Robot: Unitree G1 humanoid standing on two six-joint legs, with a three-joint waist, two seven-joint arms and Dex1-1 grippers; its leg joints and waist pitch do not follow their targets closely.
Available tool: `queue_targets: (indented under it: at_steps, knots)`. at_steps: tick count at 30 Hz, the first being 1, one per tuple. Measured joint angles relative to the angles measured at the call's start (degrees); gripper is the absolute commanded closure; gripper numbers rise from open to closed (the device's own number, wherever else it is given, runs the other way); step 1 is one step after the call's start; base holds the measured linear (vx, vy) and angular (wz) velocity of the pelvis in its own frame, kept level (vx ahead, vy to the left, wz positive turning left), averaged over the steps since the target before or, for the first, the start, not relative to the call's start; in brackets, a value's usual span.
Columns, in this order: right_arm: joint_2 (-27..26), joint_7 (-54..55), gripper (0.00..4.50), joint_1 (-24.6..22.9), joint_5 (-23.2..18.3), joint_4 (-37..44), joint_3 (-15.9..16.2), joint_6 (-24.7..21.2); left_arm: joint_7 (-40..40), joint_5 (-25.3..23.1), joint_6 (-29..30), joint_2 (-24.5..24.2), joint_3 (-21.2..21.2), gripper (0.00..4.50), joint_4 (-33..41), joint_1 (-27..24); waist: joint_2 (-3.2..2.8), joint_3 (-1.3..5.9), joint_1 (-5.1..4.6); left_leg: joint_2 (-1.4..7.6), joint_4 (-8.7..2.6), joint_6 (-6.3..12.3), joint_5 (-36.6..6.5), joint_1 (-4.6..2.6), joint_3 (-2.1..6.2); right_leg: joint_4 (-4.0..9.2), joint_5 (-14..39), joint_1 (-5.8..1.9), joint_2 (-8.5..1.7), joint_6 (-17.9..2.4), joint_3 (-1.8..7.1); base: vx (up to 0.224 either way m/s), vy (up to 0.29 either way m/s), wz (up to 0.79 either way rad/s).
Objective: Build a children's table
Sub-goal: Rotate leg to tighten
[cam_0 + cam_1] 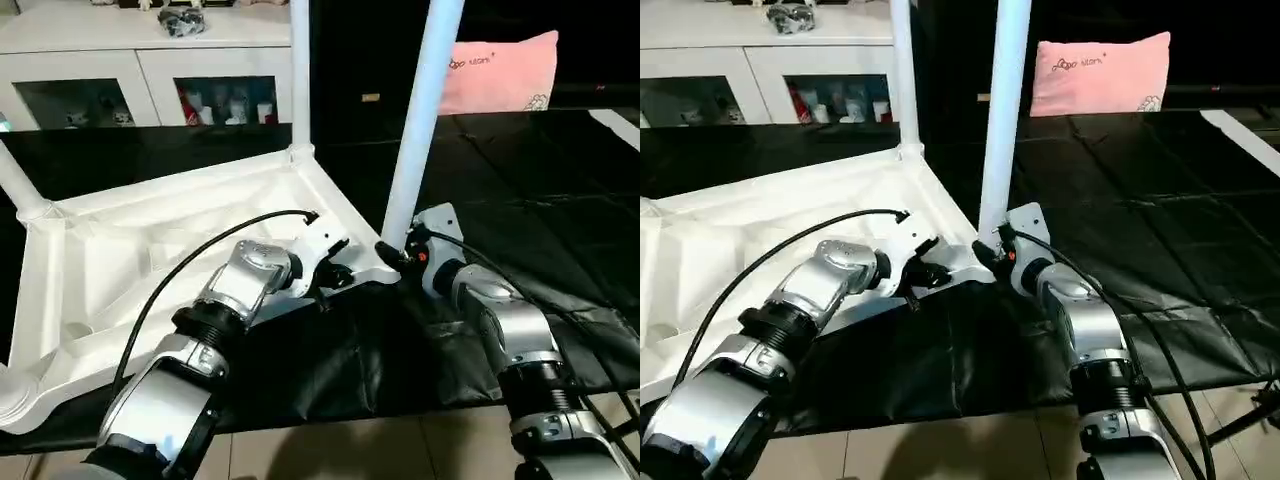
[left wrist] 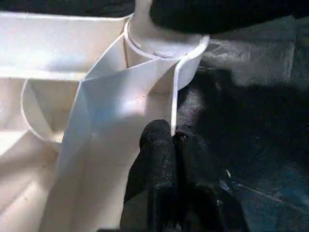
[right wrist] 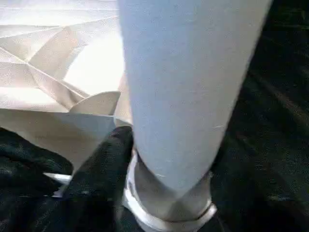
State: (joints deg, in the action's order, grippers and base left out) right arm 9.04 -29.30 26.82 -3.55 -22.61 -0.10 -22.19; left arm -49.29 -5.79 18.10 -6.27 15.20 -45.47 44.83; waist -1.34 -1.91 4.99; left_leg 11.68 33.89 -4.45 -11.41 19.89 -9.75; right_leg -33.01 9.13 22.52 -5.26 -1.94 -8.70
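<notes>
The white tabletop (image 1: 150,250) lies underside up on a black sheet, tilted. Legs stand in its corner sockets: one at the far corner (image 1: 299,70), one at the near right corner (image 1: 420,120), another at the left (image 1: 15,180). A further leg end (image 1: 15,395) shows at the near left corner. My left gripper (image 1: 340,275) is shut on the tabletop's thin rim (image 2: 172,111), just beside the near right socket (image 2: 164,53). My right gripper (image 1: 397,255) sits at the base of the near right leg (image 3: 188,96), with one black finger (image 3: 99,169) pressed against it; the other finger is hidden.
The black sheet (image 1: 520,180) stretches to the right and ends at the front, where pale floor (image 1: 380,440) shows. A white glass-doored cabinet (image 1: 140,60) stands behind on the left. A pink pillow (image 1: 500,70) lies at the back right.
</notes>
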Motion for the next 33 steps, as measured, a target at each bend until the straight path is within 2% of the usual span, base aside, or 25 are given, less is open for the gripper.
queue_targets:
  at_steps: [7,10,11,14,17,18,23,28,29,30,33]
  knots:
    - [0.36,-1.81,0.93,-3.06,-0.69,3.87,0.05,0.41,-2.26,0.52,-5.34,-1.4,0.41,4.5,-0.46,-0.95,0.05,-0.03,0.17,-0.03,-0.25,-0.01,0.0,0.07,0.01,-0.04,-0.03,0.14,0.0,-0.03,0.01,0.0,0.0,0.0]
    - [1.77,-3.7,0.75,-4.72,-1.31,5.29,0.28,-0.23,-2.68,0.6,-10.3,-2.42,0.39,4.5,-0.25,-2.33,0.1,-0.07,0.33,-0.03,-0.4,0.03,0.03,0.23,0.01,-0.05,-0.02,0.39,0.01,-0.03,0.0,0.0,0.0,0.0]
    - [2.1,-4.21,0.53,-5.06,-1.66,5.56,0.28,-0.37,-2.92,0.61,-11.13,-2.69,0.39,4.5,0.04,-2.65,0.14,-0.09,0.4,-0.02,-0.4,0.07,0.06,0.28,0.01,-0.06,-0.02,0.48,0.02,-0.03,0.0,0.0,0.0,0.0]
    - [2.32,-5.78,0.4,-6.28,-3.51,6.85,-0.04,-0.71,-3.08,0.66,-12.29,-3.53,0.37,4.5,1.99,-4.08,0.13,-0.12,0.24,0.0,-0.43,0.18,0.12,0.42,-0.04,-0.09,-0.04,0.61,0.03,-0.08,0.03,0.0,0.0,0.0]
    - [2.65,-6.81,0.03,-7.43,-5.17,9.06,-0.9,-0.2,-3.51,1.89,-11.66,-3.83,-0.83,4.5,3.91,-5.16,0.09,-0.3,0.27,0.0,-0.38,0.17,0.12,0.41,-0.04,-0.09,-0.05,0.71,0.03,-0.1,0.04,0.0,0.0,0.0]
    - [2.97,-7.7,0.0,-7.94,-5.72,9.76,-1.07,0.31,-3.79,2.29,-11.36,-3.89,-1.24,4.07,4.63,-5.54,0.1,-0.31,0.3,0.0,-0.38,0.17,0.12,0.41,-0.04,-0.09,-0.05,0.73,0.03,-0.1,0.04,0.0,0.0,0.0]
    - [4.52,-11.43,0.0,-10.35,-7.17,11.89,-0.8,3.02,-6.33,7.85,-9.36,-4.58,-4.24,3.66,13.48,-6.37,0.15,-0.35,0.36,0.0,-0.41,0.18,0.1,0.45,-0.11,-0.1,-0.19,0.74,0.03,-0.37,0.1,0.0,0.0,0.0]
    - [7.08,-17.42,0.0,-13.16,-10.56,16.94,-0.5,1.98,-7.29,10.73,-5.27,-7.15,-6.06,3.22,21.58,-9.57,0.17,-0.36,0.03,0.07,-0.43,0.19,0.11,0.4,-0.15,-0.13,-0.01,0.69,0.09,-0.1,0.1,0.0,0.0,0.0]
    - [7.58,-18.69,0.0,-13.45,-11.05,17.69,0.02,1.49,-7.61,10.97,-4.16,-7.91,-6.32,3.22,23.35,-10.81,0.17,-0.37,-0.03,0.08,-0.43,0.17,0.1,0.38,-0.15,-0.13,-0.02,0.7,0.1,-0.12,0.11,0.0,0.0,0.0]
    - [7.97,-20.28,0.0,-13.8,-11.9,18.6,0.79,1.0,-8.19,11.28,-2.84,-8.97,-6.45,3.01,25.21,-11.99,0.17,-0.37,0.02,0.1,-0.42,0.14,0.09,0.37,-0.14,-0.14,-0.02,0.69,0.12,-0.12,0.1,0.0,0.0,0.0]
    - [8.67,-23.42,0.0,-14.48,-12.98,21.74,3.36,-0.37,-10.0,12.74,0.76,-12.42,-6.77,2.76,31.43,-14.87,0.2,-0.38,0.27,0.1,-0.4,0.04,0.04,0.31,-0.13,-0.16,-0.03,0.65,0.12,-0.13,0.11,0.0,0.0,0.0]
